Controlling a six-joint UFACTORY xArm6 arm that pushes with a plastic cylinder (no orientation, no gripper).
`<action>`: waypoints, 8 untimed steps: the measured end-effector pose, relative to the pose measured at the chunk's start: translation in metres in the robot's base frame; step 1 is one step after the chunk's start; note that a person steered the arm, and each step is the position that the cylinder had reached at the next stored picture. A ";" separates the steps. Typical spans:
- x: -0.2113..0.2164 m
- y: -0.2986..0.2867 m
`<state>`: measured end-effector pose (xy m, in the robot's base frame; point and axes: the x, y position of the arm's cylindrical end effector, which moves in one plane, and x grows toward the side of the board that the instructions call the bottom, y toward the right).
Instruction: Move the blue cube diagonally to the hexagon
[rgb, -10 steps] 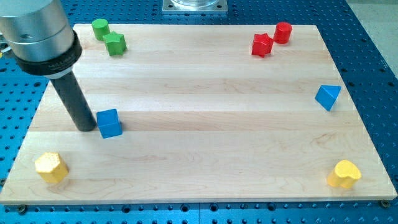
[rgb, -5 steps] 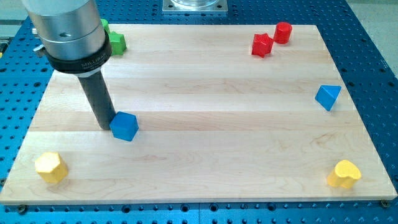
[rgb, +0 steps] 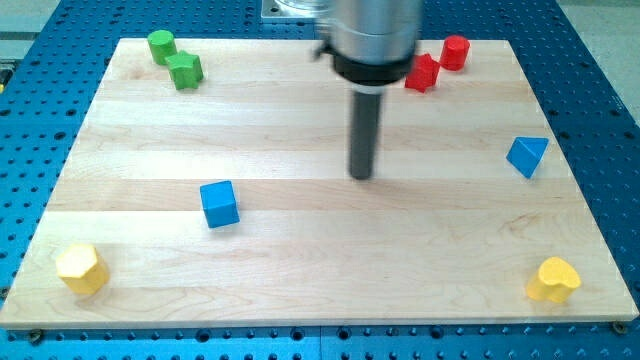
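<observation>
Camera view: tip (rgb: 362, 176) apart from blue cube (rgb: 219, 204)

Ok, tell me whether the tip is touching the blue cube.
Apart. The camera view shows my tip near the board's middle, well to the view's right of the blue cube, with a wide stretch of bare wood between them.
</observation>
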<state>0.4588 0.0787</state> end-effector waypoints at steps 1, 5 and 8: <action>0.054 -0.023; 0.044 -0.134; -0.019 -0.099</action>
